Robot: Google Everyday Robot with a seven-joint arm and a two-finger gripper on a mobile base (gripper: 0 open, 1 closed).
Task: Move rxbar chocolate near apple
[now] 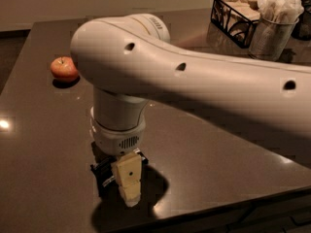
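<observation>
A dark, glossy table (43, 178) takes up most of what I can see, with a bright glint of light near its left edge. At the far right corner stands a black wire basket (234, 14) holding pale things I cannot make out. Just beside it, to the right, is a metal cup (270, 39) stuffed with crumpled white paper (282, 6). A pale wall (97, 1) runs behind. The hand (127, 186) hangs low over the table's near edge, well apart from both.
</observation>
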